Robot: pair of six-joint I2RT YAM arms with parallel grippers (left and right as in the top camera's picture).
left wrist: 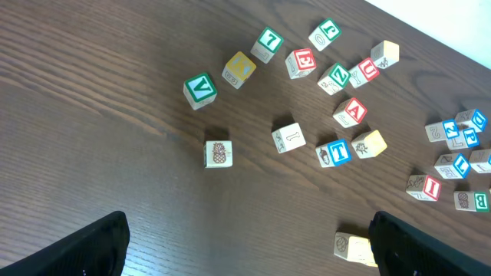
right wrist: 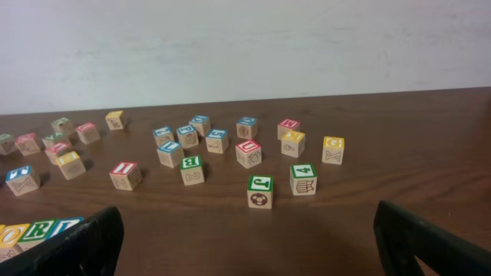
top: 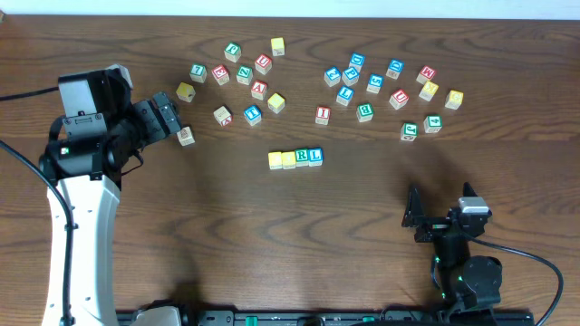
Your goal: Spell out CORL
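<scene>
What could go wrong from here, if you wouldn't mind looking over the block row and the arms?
The open left gripper hangs well above the pineapple block and a yellow block; a low swing toward the centre might scatter them. The four-block row sits tight, so any adjustment may shove its neighbours out of line. Its first letter cannot be read in any view, so the C is unconfirmed.

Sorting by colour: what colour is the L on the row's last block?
Blue, on the L block; clearest in the overhead view.
</scene>
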